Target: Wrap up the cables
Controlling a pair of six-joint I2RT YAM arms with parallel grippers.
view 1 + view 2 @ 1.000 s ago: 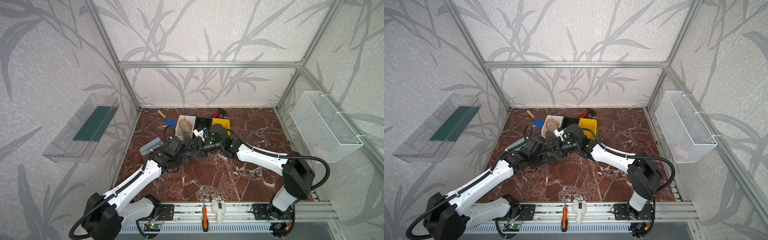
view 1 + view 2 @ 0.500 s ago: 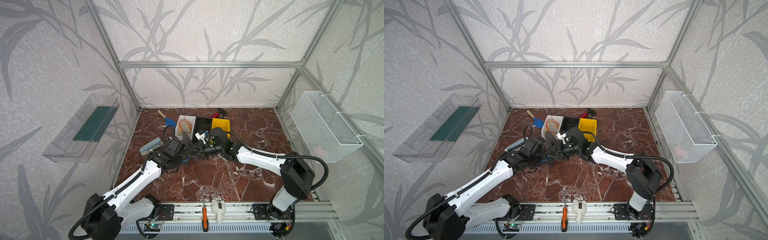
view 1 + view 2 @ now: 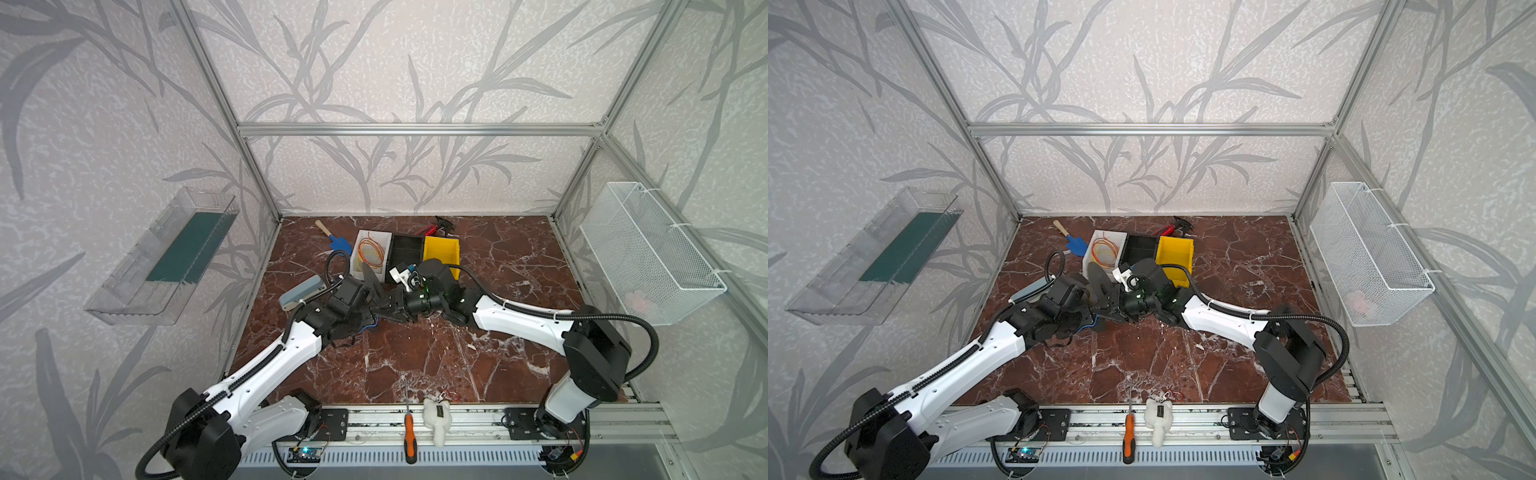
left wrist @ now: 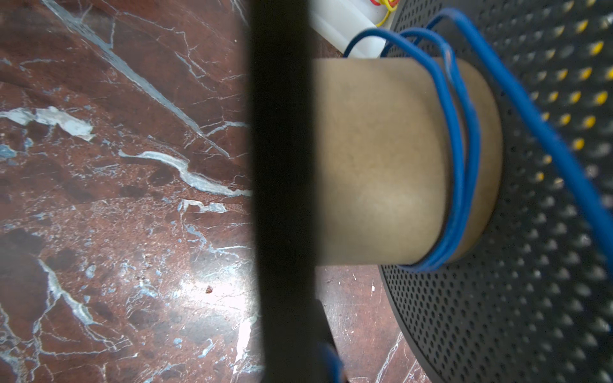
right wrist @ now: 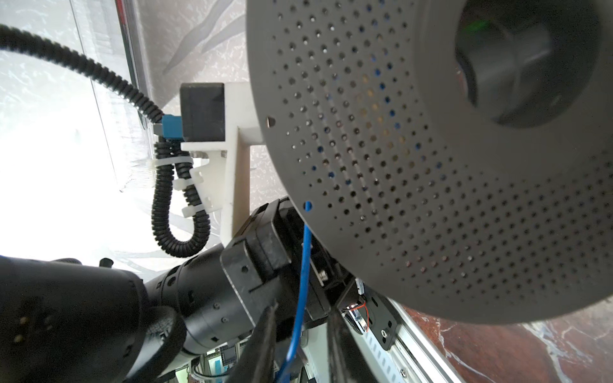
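Looking down in both top views, the two arms meet nose to nose over the marble table (image 3: 415, 357). The spool (image 3: 371, 277) shows there only as a dark disc standing on edge just beyond the left gripper (image 3: 368, 309) and the right gripper (image 3: 390, 311). Of the blue cable (image 3: 372, 327) only a scrap peeps out just under the left gripper, and neither pair of jaws can be read from up there. The left wrist view supplies what they lack: the spool's near flange (image 4: 282, 165) runs edge-on straight ahead of the left gripper, with the cardboard core (image 4: 381, 159) beyond it. The blue cable (image 4: 459, 149) lies in a few loose turns around that core, hard against the perforated far flange (image 4: 530, 248), and one strand lifts off across that flange. This gripper's fingers are hidden by the rim but for a dark tip at the bottom of its own picture; it is closed, and the rim lying dead ahead of it points to a clamp on the spool. The right wrist view alone shows a flange's outer face, with a blue spot at a hole near its rim. From there the cable (image 5: 303, 265) drops between the right gripper's fingers (image 5: 265, 331), which stand apart on either side of it without pinching it.
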